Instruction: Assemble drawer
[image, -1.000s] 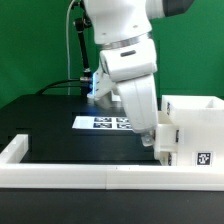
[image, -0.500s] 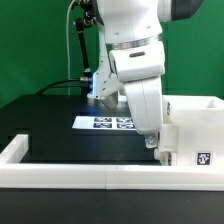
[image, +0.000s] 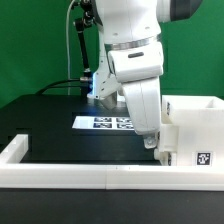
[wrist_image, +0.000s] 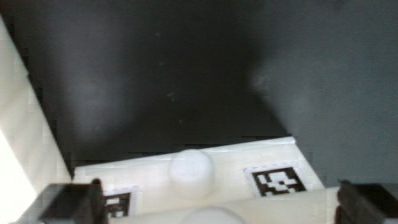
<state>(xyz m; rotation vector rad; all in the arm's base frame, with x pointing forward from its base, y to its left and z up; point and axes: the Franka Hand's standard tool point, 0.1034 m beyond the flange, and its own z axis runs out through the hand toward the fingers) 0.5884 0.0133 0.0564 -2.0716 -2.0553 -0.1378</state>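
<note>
A black table (image: 45, 120) carries the marker board (image: 104, 123) at its centre, a long white rail (image: 90, 175) along six o'clock, and white box parts (image: 192, 135) at three o'clock.

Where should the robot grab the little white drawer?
Probably on the two outer sides of the drawer, coming straight down from above. It is an open-topped box, and the jaws could go outside, one on each side. The gripper hangs at its end on the exterior view's right, beside the taller housing.
</note>
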